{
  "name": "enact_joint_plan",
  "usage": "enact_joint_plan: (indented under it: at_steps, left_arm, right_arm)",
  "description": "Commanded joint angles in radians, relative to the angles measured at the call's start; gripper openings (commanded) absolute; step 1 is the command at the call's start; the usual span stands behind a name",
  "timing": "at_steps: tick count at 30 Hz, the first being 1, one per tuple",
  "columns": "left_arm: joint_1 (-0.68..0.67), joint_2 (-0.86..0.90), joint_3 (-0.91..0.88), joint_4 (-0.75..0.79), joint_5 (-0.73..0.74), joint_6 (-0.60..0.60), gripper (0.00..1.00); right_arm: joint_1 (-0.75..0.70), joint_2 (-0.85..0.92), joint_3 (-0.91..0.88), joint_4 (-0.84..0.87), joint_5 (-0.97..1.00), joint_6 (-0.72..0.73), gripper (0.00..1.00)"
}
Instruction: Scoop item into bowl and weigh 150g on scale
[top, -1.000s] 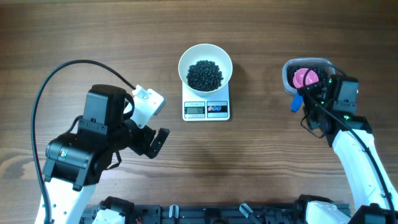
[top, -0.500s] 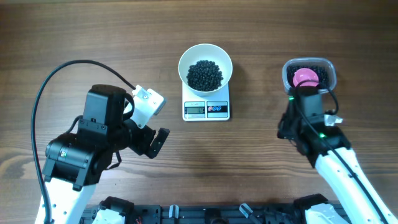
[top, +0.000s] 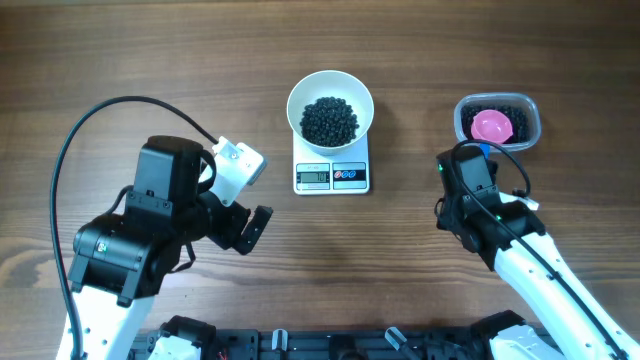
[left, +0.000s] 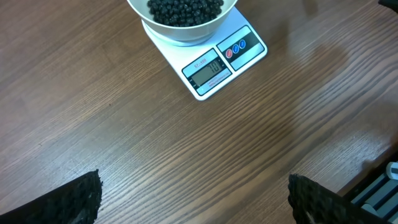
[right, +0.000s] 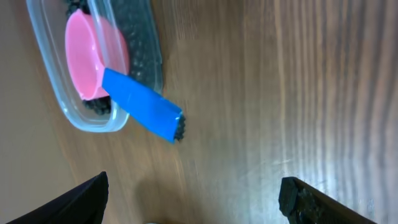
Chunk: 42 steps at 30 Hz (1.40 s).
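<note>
On the left side of the brown wooden table (top: 150, 60) hangs the left gripper (left: 193, 202). Its two black fingers (left: 78, 199) stand wide apart and there is only bare wood between them. A black cable (top: 90, 130) makes a loop over this arm.

From this gripper, at about 2 o'clock, stands the small white square digital scale (top: 332, 176). Its grey display and its coloured buttons are on the 6 o'clock edge. The digits are too small to read with certainty. The round plain white bowl (top: 298, 97) sits on the scale and covers its 12 o'clock part. Inside the bowl lie the small round black bead-like pieces (top: 329, 121), in a dark pile at the middle.

At 3 o'clock from the bowl, well apart from it, is a clear plastic tub with rounded corners (top: 534, 112). It holds more of the black pieces and a pink round scoop (top: 491, 126). The blue flat handle (right: 140, 104) of the scoop reaches over the tub rim.

At about 6 o'clock from the tub is the right gripper (right: 196, 196). Its fingers are spread wide, hold nothing and touch neither the handle nor the tub.
</note>
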Motion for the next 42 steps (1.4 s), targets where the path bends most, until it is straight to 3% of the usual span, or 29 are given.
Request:
enact_joint_plan:
  at_steps: [1, 10, 17, 36, 42]
  left_arm:
    - [0.007, 0.0, 0.019, 0.003, 0.019, 0.021, 1.0]
    - [0.007, 0.0, 0.019, 0.003, 0.019, 0.02, 1.0]
    - [0.007, 0.0, 0.019, 0.003, 0.019, 0.021, 1.0]
    - [0.007, 0.0, 0.019, 0.003, 0.019, 0.021, 1.0]
    - [0.007, 0.0, 0.019, 0.003, 0.019, 0.02, 1.0]
  right_arm:
    - [0.006, 0.006, -0.01, -0.009, 0.024, -0.09, 0.91]
    - [0.006, 0.093, -0.01, 0.014, 0.134, -0.158, 0.85]
    - [0.006, 0.257, -0.01, 0.257, 0.134, -0.319, 0.87]
    - [0.007, 0.264, -0.01, 0.163, 0.248, -0.422, 0.85]
    - [0.006, 0.264, -0.01, 0.211, 0.314, -0.447, 0.75]
